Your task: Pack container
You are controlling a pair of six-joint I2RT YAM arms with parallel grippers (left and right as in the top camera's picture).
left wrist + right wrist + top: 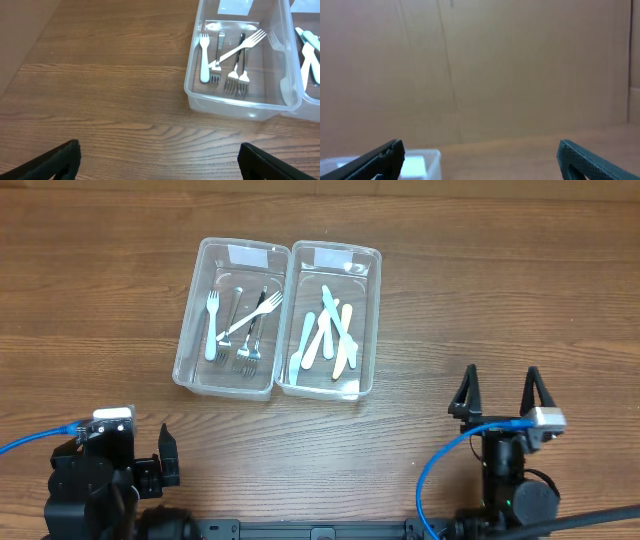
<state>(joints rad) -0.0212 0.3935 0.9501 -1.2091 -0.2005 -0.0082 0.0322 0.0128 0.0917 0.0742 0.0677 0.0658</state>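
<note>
Your left gripper [159, 154] hangs wide and empty over the brown wooden bench [90, 310], well short of the clear rectangular plastic container of forks [203, 377]. The silver metal forks [250, 345] lie crossed there beside a pale blue plastic fork [212, 320]; pinch one and you will likely drag its neighbours. The second clear plastic container [366, 330], right alongside, holds overlapping pale blue and cream plastic knives [330, 335], flat and liable to slip. Either light container may skid if nudged. Your right gripper [500, 385], also wide and empty, sits well apart, and its wrist camera shows mostly wall.
</note>
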